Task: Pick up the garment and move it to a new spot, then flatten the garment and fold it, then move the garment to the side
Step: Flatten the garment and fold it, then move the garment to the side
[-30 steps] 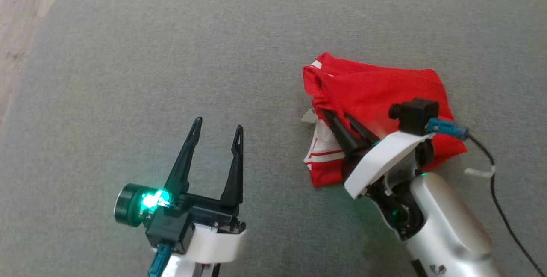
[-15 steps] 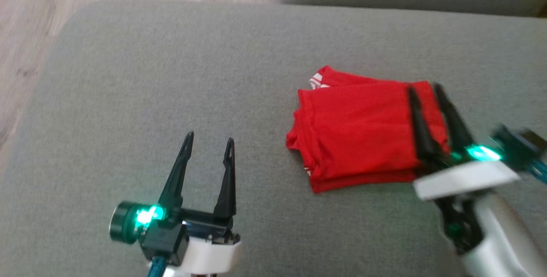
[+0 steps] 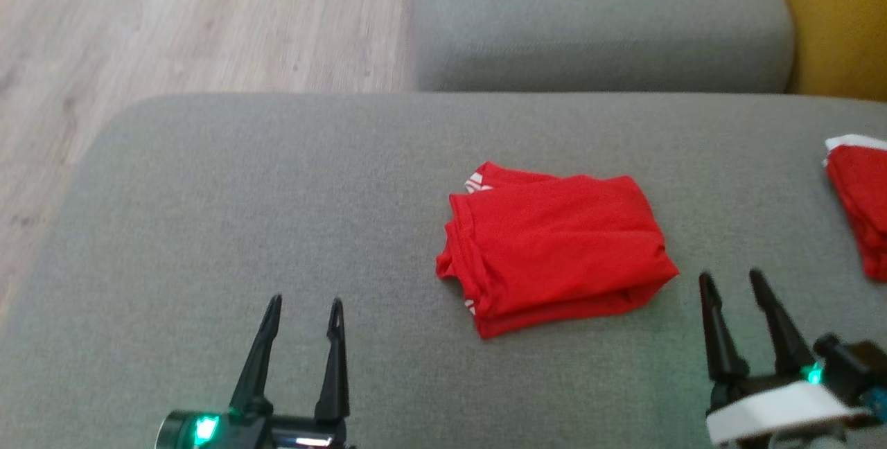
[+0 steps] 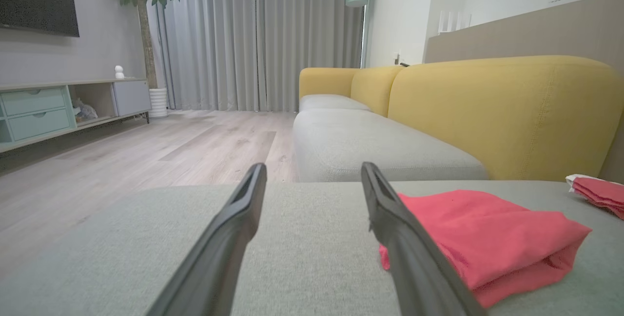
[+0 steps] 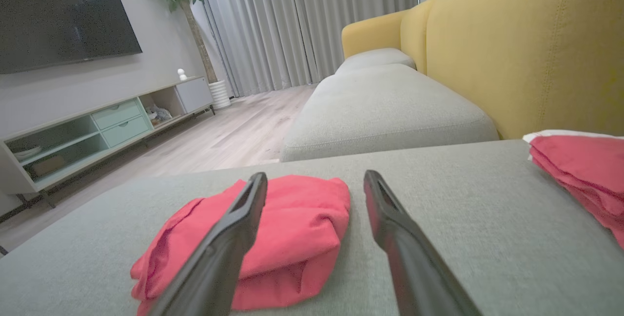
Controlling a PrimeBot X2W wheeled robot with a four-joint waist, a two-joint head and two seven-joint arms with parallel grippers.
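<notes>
Two hands, both spread wide and both empty, sit at the near edge of your head view. Your left hand (image 3: 305, 298) is at the near left, fingers pointing away over the bare grey seat cushion (image 3: 242, 179), well apart from the cloth. Your right hand (image 3: 730, 274) is at the near right, its tips near the near right corner of the red garment (image 3: 554, 248) but not touching it.

The garment lies folded into a compact, roughly rectangular bundle near the middle of the cushion. Layered edges show along its left and near sides, and a bit of white trim peeks out at its far left corner. In your right wrist view it rests flat on the cushion, partly behind the left finger.

A second red cloth (image 3: 863, 206) with a white edge lies at the right of the cushion, well apart from the garment. Beyond the cushion you can see another grey seat (image 3: 596, 19), a yellow backrest (image 3: 838, 19) and a wood floor (image 3: 173, 19).
</notes>
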